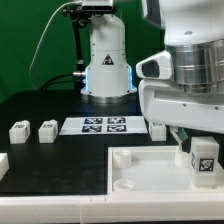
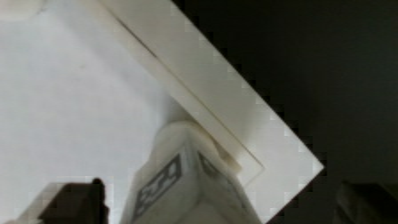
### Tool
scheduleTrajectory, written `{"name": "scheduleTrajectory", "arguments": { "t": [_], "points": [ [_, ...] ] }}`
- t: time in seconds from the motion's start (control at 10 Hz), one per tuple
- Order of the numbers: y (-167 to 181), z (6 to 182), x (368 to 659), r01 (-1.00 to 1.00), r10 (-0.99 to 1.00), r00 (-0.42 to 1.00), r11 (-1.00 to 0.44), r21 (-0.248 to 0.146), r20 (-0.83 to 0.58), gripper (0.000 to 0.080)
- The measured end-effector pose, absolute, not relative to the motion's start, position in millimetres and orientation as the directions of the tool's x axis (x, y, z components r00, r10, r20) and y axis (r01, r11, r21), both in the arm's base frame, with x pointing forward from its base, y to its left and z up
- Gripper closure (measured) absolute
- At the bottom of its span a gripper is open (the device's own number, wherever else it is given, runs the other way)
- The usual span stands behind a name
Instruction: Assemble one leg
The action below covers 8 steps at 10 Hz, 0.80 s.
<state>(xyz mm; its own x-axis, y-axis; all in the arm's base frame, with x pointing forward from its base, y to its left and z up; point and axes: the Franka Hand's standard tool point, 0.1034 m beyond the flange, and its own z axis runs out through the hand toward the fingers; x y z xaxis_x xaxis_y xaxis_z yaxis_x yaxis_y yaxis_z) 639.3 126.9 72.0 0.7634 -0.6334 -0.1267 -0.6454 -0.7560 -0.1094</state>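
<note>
My gripper [image 1: 200, 148] is at the exterior view's right, open around a leg [image 1: 204, 160], a small white post with a black-and-white tag. The leg stands upright on the right part of the large white tray-like piece [image 1: 140, 178]. In the wrist view the leg [image 2: 178, 175] runs down between the jaws of the gripper [image 2: 192, 208], with one dark finger [image 2: 75, 202] beside it. The tray's white surface [image 2: 71, 90] and its rim lie below. The leg's lower end touches the tray.
Two more legs [image 1: 18, 131] [image 1: 47, 131] stand at the exterior view's left. Another leg [image 1: 157, 128] stands beside the marker board [image 1: 103, 125]. A white part [image 1: 3, 163] pokes in at the left edge. The robot base [image 1: 107, 60] stands behind.
</note>
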Motion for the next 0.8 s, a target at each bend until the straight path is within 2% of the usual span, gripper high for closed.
{"name": "scheduleTrajectory", "arguments": {
  "t": [0.2,0.4,0.5,0.6,0.7,0.8],
  "points": [
    [126,70.9,639,-0.426,-0.416,0.904,-0.895,-0.136,-0.094,0.0150],
    [128,72.5,645,-0.178,-0.178,0.984,-0.980,-0.086,-0.006,0.0150],
    [133,72.0,644,-0.232,-0.231,0.973,-0.967,-0.102,-0.015,0.0150],
    [131,71.1,644,-0.229,-0.229,0.973,-0.968,-0.103,-0.016,0.0260],
    [128,71.3,644,-0.327,-0.326,0.945,-0.940,-0.099,-0.025,0.0395],
    [121,69.2,642,-0.396,-0.395,0.918,-0.914,-0.084,-0.038,0.0395]
  ]
}}
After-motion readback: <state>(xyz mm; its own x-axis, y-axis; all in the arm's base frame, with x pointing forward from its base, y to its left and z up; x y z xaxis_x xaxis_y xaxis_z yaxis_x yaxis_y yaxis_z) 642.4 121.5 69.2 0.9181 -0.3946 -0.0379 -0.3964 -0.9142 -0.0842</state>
